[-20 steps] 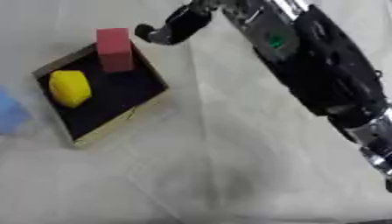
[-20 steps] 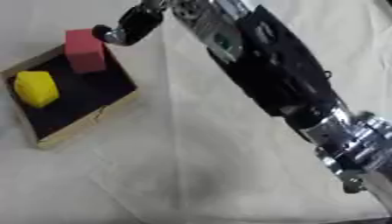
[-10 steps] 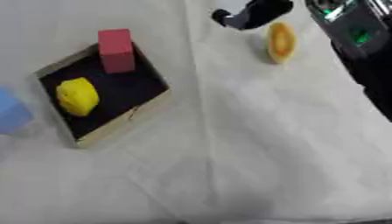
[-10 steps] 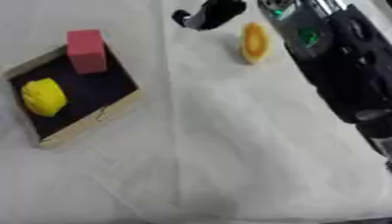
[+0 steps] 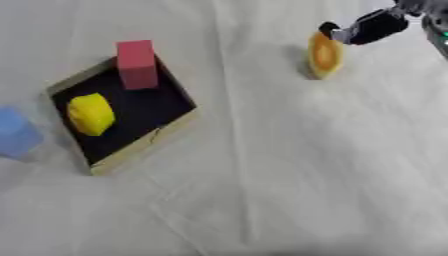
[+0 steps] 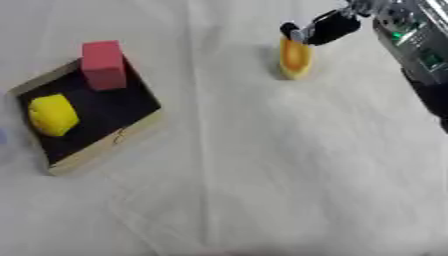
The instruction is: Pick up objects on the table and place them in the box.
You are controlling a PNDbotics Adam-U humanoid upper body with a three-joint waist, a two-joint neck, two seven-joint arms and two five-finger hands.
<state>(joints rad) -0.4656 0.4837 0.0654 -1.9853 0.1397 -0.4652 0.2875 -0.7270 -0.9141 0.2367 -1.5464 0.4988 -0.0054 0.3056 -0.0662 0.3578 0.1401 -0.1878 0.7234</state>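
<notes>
Orange and rounded, a small wedge-like piece with a yellow rim (image 5: pixel 325 55) stands on the white cloth-covered table (image 5: pixel 289 170) at about one o'clock in my view, well apart from the box. My right hand (image 6: pixel 322 28) hangs well above it, coming in from the upper right corner; dark fingertips and silver parts behind them show, the fingertips overlapping the piece's top edge in view, and I cannot tell whether they are spread or curled. The left hand shows in neither view.

The shallow wooden box with a black lining (image 5: pixel 171 131) sits at nine to ten o'clock. It already holds a yellow rounded block (image 5: pixel 90 114), and a red rectangular block (image 5: pixel 136 64) stands upright at its far corner. A pale blue block (image 5: pixel 16 133) lies outside the box, just beside its left edge.

I judge this to be the reach for the orange piece, with the grasp not yet made. Next I need to bring fingers and thumb down on either side of its thin body, close, lift, then carry it across toward nine o'clock to the free black area. It stands on edge, so it may tip.
</notes>
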